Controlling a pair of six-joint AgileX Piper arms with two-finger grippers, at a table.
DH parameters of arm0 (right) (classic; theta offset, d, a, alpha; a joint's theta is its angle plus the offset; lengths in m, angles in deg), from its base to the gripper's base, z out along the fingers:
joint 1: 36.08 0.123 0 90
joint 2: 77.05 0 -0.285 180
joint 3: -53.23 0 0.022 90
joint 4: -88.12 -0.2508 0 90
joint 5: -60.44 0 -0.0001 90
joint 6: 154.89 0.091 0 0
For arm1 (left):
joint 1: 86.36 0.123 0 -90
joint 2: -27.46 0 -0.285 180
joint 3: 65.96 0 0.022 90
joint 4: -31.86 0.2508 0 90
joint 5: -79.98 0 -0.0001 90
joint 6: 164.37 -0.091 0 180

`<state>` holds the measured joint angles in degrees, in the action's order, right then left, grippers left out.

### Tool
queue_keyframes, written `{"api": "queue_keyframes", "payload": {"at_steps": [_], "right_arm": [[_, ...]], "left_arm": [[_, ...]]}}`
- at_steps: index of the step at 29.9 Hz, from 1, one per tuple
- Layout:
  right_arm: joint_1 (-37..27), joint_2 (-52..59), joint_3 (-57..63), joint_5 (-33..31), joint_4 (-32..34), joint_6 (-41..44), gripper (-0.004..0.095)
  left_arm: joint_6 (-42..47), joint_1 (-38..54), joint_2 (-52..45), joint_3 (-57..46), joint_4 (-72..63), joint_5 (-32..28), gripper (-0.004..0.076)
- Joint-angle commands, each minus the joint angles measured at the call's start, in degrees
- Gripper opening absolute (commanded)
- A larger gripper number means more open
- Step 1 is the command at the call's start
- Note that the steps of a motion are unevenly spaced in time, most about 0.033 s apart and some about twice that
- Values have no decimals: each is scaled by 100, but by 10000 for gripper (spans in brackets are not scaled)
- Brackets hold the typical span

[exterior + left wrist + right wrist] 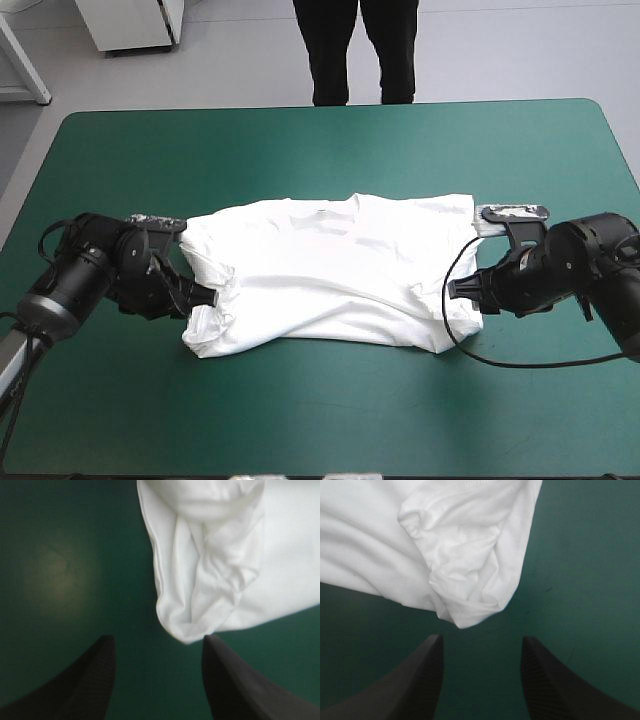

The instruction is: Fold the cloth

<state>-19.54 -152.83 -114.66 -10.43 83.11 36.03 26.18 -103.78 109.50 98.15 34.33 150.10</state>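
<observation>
- The T-shirt (pixel 330 275) lies mid-table on the teal-green cover (pixel 300 140), a loose band between both arms.
- Left gripper (pixel 157 642) and right gripper (pixel 480 642): fingers apart, empty, a bunched corner just ahead of each.
- Best to catch every layer and close both at once.

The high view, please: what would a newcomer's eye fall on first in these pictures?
The white T-shirt lies rumpled across the middle of the teal-green table. The left gripper and the right gripper hover well above the table at its two ends. Both are open, each with a bunched corner of the shirt just ahead of it, not held.
</observation>
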Motion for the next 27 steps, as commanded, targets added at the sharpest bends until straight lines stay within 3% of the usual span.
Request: {"api": "queue_keyframes", "payload": {"at_steps": [1,7,23,25,27], "right_arm": [[10,357,83,-25,41,108,450],[10,393,95,88,82,108,441],[10,393,95,131,117,116,439],[10,393,95,168,117,116,431],[10,393,95,165,117,116,418]], "left_arm": [[102,-32,-380,-511,-247,-371,385],[-146,-32,-232,-1163,-973,-1278,385],[267,-32,491,-1802,-574,-1895,382],[267,-32,491,-1868,-616,-1966,339],[267,-32,491,-1867,-658,-2008,185]]}}
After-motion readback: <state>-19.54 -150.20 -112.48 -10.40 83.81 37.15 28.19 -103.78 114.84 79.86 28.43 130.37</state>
